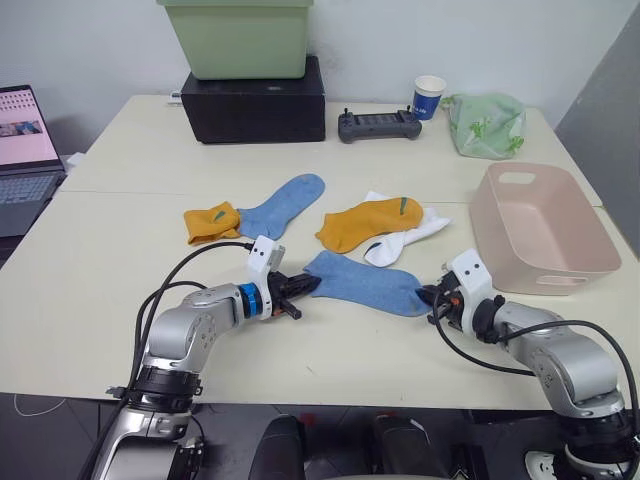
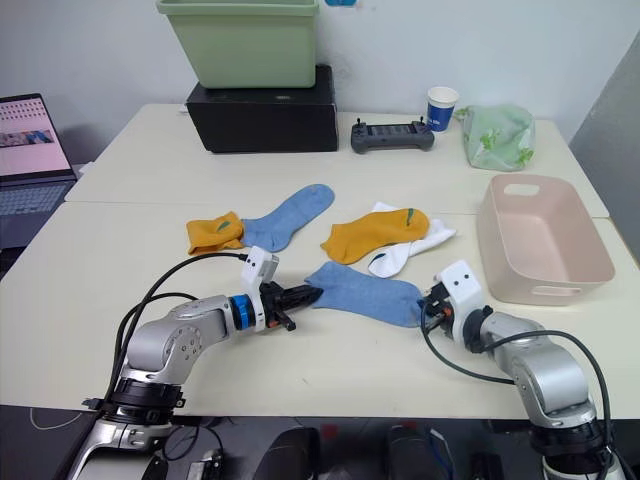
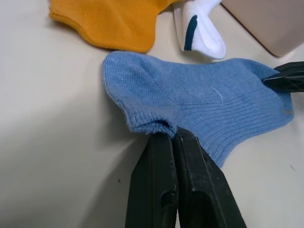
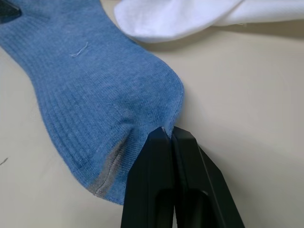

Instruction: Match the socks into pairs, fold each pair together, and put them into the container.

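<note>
Near the table's (image 1: 90, 330) front edge, we clamp one light blue sock (image 1: 365, 282) flat between us: left gripper (image 1: 306, 285) fingers pinched on its cuff, right gripper (image 1: 430, 296) fingers pinched on its toe end. Behind it lie the orange sock (image 1: 368, 222) over a white sock (image 1: 400, 243), then another blue sock (image 1: 283, 205) and orange sock (image 1: 211, 222). At the right edge sits the pink container (image 1: 540, 230). Bare tabletop lies in front of our sock.

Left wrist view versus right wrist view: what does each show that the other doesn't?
Left wrist: a mustard sock, a dark-marked white sock, the pink basket's corner, and the right end effector at the far edge. Right wrist: a grey patch beside its pinch. Both: the near blue sock, each end effector shut on it, plus the table.
</note>
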Robot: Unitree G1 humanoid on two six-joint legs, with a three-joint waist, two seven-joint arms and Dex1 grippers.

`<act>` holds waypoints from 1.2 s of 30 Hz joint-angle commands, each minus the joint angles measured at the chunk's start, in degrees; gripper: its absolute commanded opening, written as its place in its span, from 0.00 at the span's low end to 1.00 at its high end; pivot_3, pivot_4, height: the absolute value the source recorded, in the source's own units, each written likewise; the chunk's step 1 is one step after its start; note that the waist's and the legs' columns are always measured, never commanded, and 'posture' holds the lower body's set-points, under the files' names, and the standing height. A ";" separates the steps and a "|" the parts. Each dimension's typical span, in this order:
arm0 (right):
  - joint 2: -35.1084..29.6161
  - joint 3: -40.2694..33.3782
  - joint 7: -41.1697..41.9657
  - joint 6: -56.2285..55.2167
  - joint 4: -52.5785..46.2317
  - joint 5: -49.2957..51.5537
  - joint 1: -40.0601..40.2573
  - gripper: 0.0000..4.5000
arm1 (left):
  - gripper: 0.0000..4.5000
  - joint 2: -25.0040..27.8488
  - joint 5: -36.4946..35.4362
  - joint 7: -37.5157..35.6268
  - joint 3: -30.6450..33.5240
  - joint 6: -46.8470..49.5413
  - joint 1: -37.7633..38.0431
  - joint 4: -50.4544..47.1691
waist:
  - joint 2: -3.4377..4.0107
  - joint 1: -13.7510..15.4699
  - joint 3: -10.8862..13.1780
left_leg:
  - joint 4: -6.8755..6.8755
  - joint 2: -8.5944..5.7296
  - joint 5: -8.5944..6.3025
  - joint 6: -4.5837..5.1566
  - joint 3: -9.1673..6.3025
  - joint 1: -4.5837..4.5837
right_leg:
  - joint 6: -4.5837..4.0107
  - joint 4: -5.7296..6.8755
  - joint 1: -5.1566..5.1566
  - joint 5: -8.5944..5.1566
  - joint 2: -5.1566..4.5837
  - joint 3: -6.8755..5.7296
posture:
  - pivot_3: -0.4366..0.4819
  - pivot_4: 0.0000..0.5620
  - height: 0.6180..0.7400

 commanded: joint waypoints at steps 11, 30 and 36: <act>6.25 -3.32 -4.07 18.35 -20.78 16.48 7.15 0.00 | 0.00 8.44 3.41 -21.36 -7.80 -9.09 -8.53 2.88 | 0.02 -0.03 -0.01 | 0.02 0.00 0.00 0.00 -0.01 -0.03 | 0.02 -0.01 0.00 -0.01 0.10 -0.02 | 0.48 0.27 0.96; 33.69 -22.28 -20.26 33.91 -18.21 39.95 15.03 0.00 | 0.00 -0.29 7.41 -31.53 -8.31 -22.49 -22.44 22.95 | 0.04 -0.29 -0.04 | 0.13 0.06 0.00 0.01 -0.03 -0.27 | 0.00 0.06 -0.17 -0.01 0.58 -0.26 | 0.48 0.27 0.96; 39.00 -23.76 -27.14 32.28 -14.33 37.10 16.50 0.00 | 0.00 -2.59 11.21 -29.70 -7.57 -30.12 -21.97 29.05 | 0.07 -0.18 -0.06 | 0.13 0.06 0.00 0.01 0.00 -0.28 | 0.00 0.09 -0.22 -0.01 0.58 -0.16 | 0.48 0.27 0.96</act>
